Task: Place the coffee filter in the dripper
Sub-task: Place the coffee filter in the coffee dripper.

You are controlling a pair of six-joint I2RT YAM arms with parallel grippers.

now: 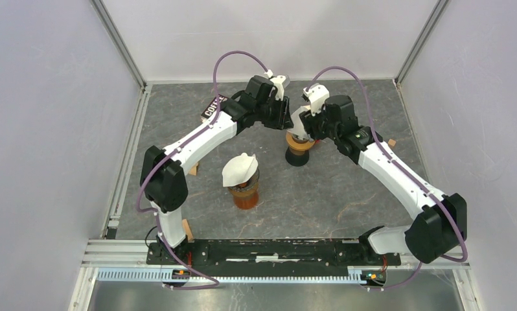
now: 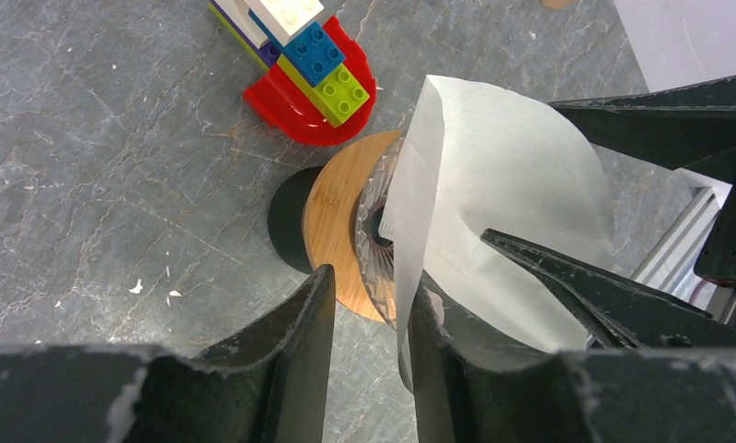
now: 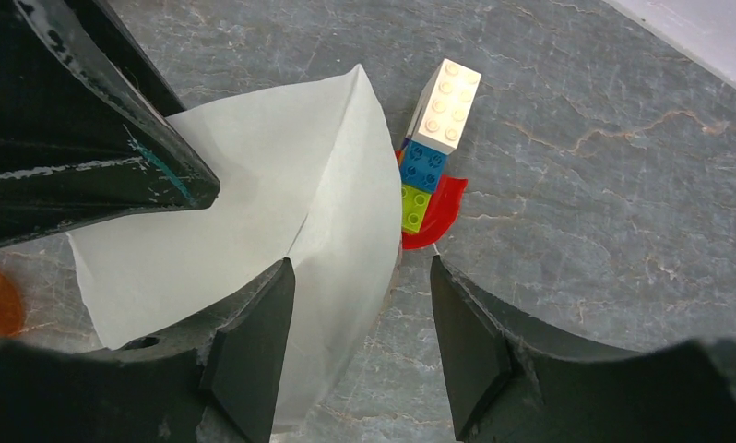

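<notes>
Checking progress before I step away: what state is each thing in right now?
Dripper: upright.
Far filter: opened up, lower end in the dripper.
Left tool: open, beside the far filter's edge.
Right tool: open, at the far filter's rim.
Amber glass: upright.
Near filter: resting atop the amber glass.
Bricks: stacked together.

Grey veined stone-look tabletop [image 1: 346, 201] lies under left gripper [image 1: 286, 120] and right gripper [image 1: 306, 127], plain pale back wall [image 1: 269, 32] beyond them, matching side walls [image 1: 42, 129] out on either flank, aluminium corner posts [image 1: 121, 46] between panels, light even, shadows soft.
</notes>
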